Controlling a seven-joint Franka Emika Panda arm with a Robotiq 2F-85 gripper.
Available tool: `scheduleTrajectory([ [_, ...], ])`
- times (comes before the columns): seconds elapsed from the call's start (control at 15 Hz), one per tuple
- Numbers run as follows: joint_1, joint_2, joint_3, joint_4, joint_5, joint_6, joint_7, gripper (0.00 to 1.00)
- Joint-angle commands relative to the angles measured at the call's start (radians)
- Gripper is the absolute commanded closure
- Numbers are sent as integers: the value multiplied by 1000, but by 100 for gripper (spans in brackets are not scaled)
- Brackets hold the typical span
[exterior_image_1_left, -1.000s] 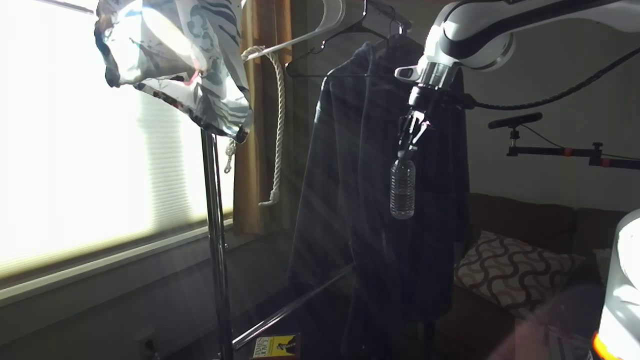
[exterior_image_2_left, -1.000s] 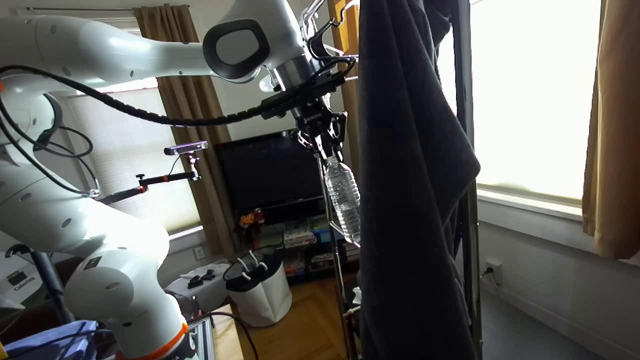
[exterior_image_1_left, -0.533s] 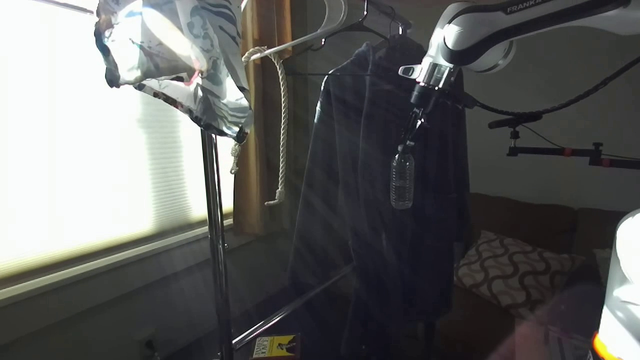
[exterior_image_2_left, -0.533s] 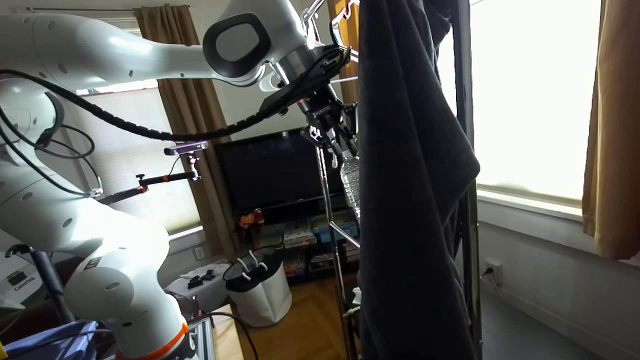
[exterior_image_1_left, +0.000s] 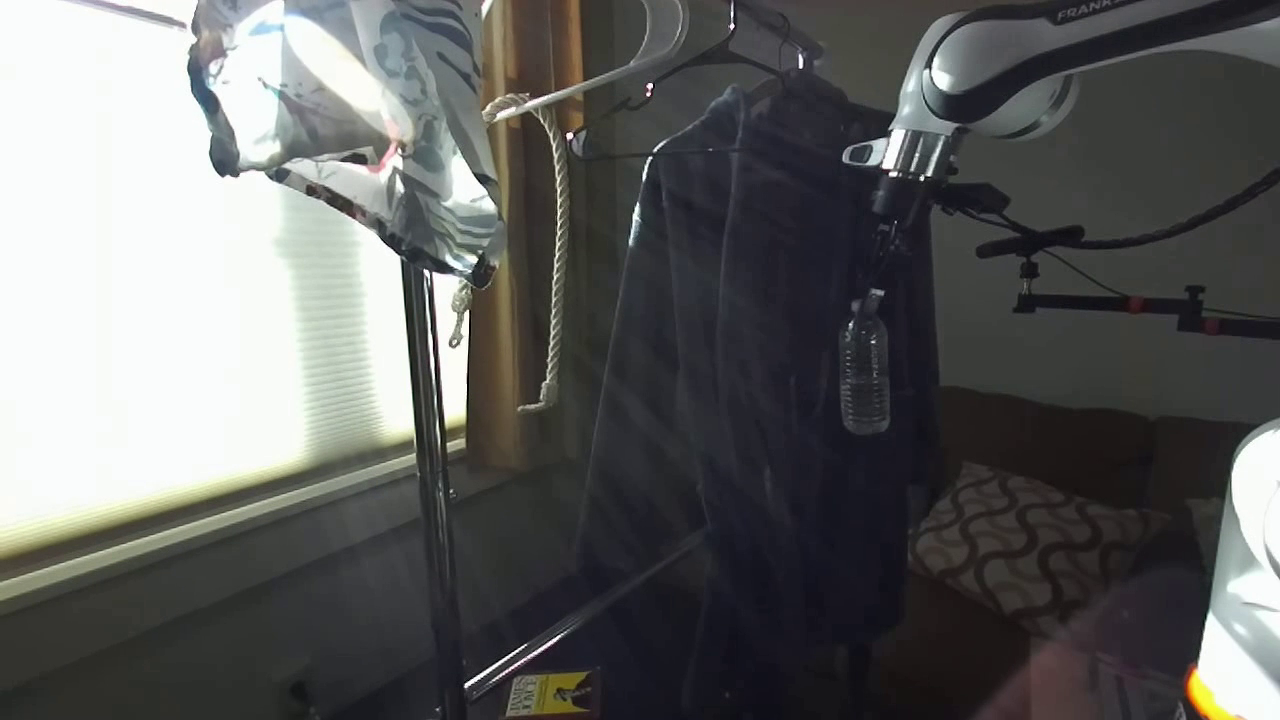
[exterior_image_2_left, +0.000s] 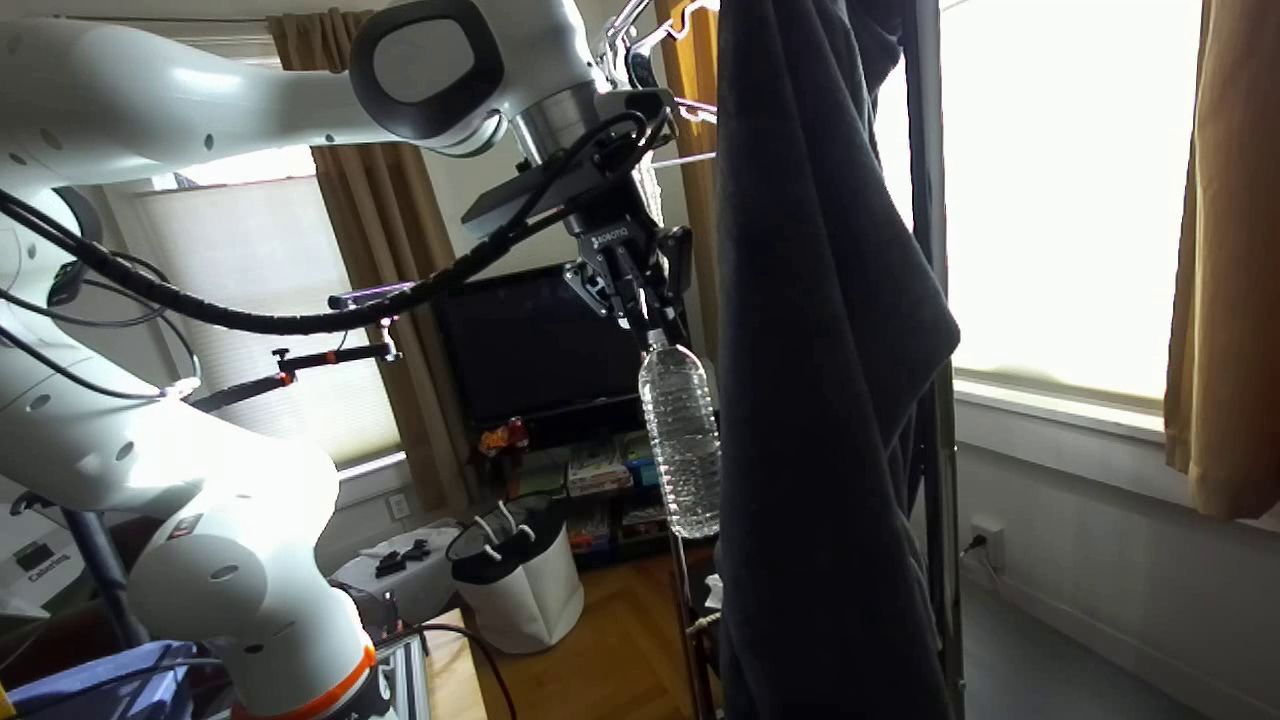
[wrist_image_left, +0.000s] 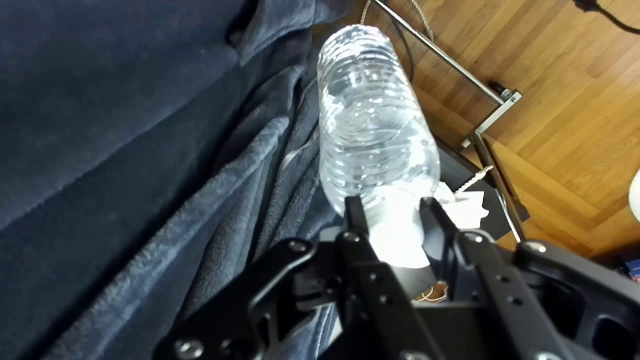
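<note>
We see the black 2-finger metal gripper (wrist_image_left: 391, 217) pinched down to neck width on a clear ribbed plastic bottle (wrist_image_left: 372, 120), probably because the neck's slimmest; bottle hangs base down, tilted, just beside the long dark blue plush garment (exterior_image_2_left: 815, 350), contact unclear

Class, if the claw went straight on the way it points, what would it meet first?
Probably the dark hanging garment, which in the wrist view lies close beside the line ahead of the bottle that the claw holds. Depth is unclear: the bottle might instead reach the wooden floor.
</note>
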Motion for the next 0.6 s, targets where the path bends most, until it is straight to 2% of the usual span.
scheduleTrajectory([
  [0.0, 29, -14, -25, 0, -18, -9, 14, 69],
  [0.07, 30, -20, -27, 4, -1, 1, 35, 92],
  [0.27, 9, -36, -32, 37, -16, 15, 92, 92],
  [0.53, -10, -52, -24, 49, -66, 113, 158, 92],
])
